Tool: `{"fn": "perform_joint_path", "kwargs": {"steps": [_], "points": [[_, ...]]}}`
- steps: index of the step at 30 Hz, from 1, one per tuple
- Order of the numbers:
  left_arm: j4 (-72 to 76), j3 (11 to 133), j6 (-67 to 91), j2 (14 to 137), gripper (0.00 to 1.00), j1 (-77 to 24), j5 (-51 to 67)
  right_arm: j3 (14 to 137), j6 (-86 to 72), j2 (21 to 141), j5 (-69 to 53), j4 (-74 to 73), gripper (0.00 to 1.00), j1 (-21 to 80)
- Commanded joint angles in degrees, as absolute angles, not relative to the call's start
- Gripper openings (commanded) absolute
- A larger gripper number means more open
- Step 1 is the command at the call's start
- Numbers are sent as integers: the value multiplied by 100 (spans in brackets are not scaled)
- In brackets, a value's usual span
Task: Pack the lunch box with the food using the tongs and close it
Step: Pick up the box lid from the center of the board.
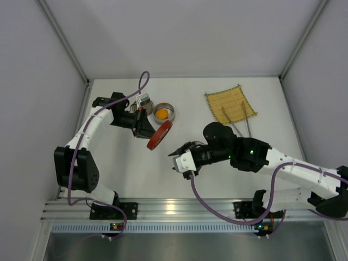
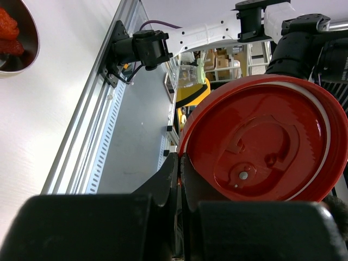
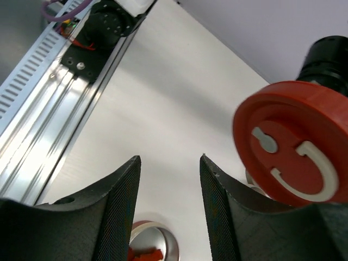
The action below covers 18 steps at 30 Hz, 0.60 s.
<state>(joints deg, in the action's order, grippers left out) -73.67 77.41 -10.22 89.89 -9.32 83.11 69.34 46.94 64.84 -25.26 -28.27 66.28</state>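
My left gripper (image 2: 180,163) is shut on the rim of a round red lid (image 2: 266,141) and holds it tilted above the table. In the top view the red lid (image 1: 159,135) hangs just in front of a round steel container (image 1: 163,113) that holds the orange food piece (image 1: 162,113). Dark red food (image 3: 145,253) lies in a steel bowl (image 3: 163,239) below my right gripper (image 3: 170,160), whose jaws stand open and empty, right of the lid. The silvery tongs (image 1: 243,124) lie on the bamboo mat (image 1: 228,103), away from both grippers.
An aluminium rail (image 1: 163,206) runs along the table's near edge, with both arm bases bolted to it. White walls enclose the table on the left, back and right. The right arm (image 1: 250,152) stretches across the table's middle.
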Motion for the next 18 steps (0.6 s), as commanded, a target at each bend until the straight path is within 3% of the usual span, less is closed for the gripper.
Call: {"fn": "perform_joint_path", "kwargs": {"steps": [1, 12, 18], "points": [[-7233, 7831, -1037, 8965, 0, -888, 9562, 6856, 5116, 6354, -2734, -3261, 47, 6855], [-7330, 7726, -1107, 8851, 0, -870, 9589, 6399, 3920, 6021, -1486, -1242, 52, 6697], [-7348, 7673, -1151, 8815, 0, -870, 9580, 6223, 3955, 5854, -1055, -827, 62, 6697]]}}
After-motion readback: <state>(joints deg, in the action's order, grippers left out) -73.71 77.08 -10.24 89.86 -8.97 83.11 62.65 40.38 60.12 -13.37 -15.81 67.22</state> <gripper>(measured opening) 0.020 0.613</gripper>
